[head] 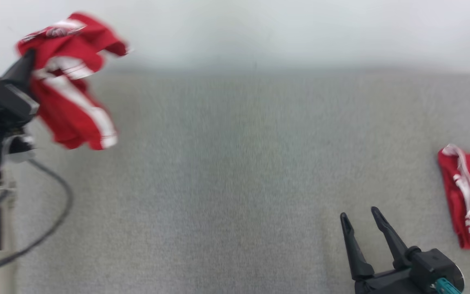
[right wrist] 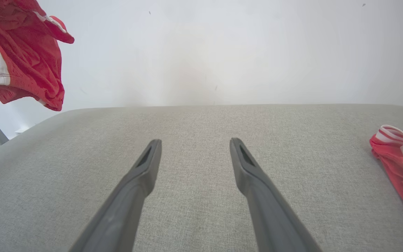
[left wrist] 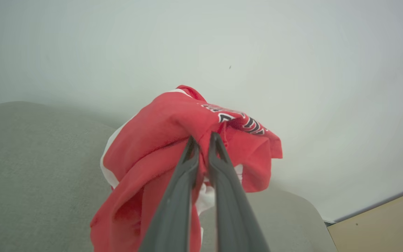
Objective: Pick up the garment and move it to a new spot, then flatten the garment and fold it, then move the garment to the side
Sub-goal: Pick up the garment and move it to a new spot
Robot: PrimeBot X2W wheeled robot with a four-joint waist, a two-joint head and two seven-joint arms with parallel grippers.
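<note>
Grey woven cloth (head: 235,183) covers the work surface, with a pale wall (head: 259,28) behind it at 12 o'clock. At 10 o'clock in the head view, the left gripper (left wrist: 203,139) is clamped on the garment (head: 69,102), a red piece with white stripes and a printed band. Its two dark fingers are pressed nearly together with a fold of red fabric pinched between the tips. The garment hangs bunched from that grip, and the right wrist view shows it up off the cloth against the wall. A black cable (head: 61,192) loops below the left arm at 8 o'clock. At 5 o'clock the right gripper (head: 360,213) stands with its fingers spread wide, holding nothing, over bare grey cloth. At 3 o'clock, well apart from that gripper, a second red garment (head: 469,192) with white stripes lies flat at the surface's right edge.
</note>
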